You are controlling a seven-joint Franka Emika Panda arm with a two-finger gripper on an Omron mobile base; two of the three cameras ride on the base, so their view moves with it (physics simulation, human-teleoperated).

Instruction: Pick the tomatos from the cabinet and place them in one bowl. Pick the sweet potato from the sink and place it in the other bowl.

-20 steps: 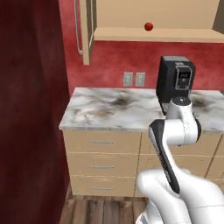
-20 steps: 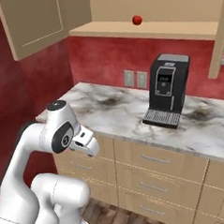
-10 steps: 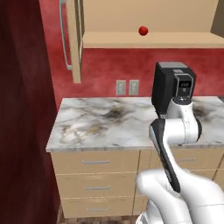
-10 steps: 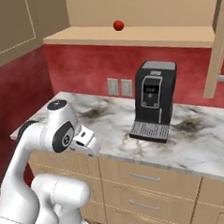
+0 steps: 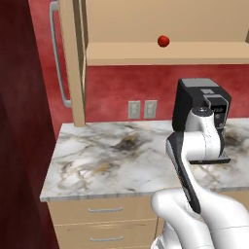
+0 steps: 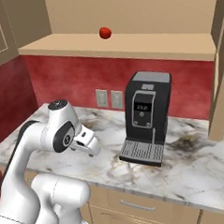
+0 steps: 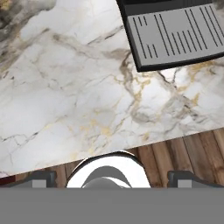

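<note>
Tomato (image 5: 163,41) on open cabinet (image 5: 160,52) shelf, high and far above gripper (image 7: 111,178). Fingers spread wide, empty, aimed down at marble counter (image 7: 65,87) near coffee machine (image 6: 146,116).

Glossy red tomato (image 5: 163,41) on a matt tan wood cabinet (image 5: 165,52) shelf. Polished veined marble counter (image 5: 107,160). Matt black plastic coffee machine (image 6: 147,116) with ridged grey metal tray (image 7: 175,33). Brushed silver handle (image 5: 57,53). Plank wood floor (image 7: 192,153).

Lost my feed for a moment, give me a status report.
Gripper open, empty, facing down over the marble counter. One tomato on the open cabinet shelf. Coffee machine stands below it.
</note>
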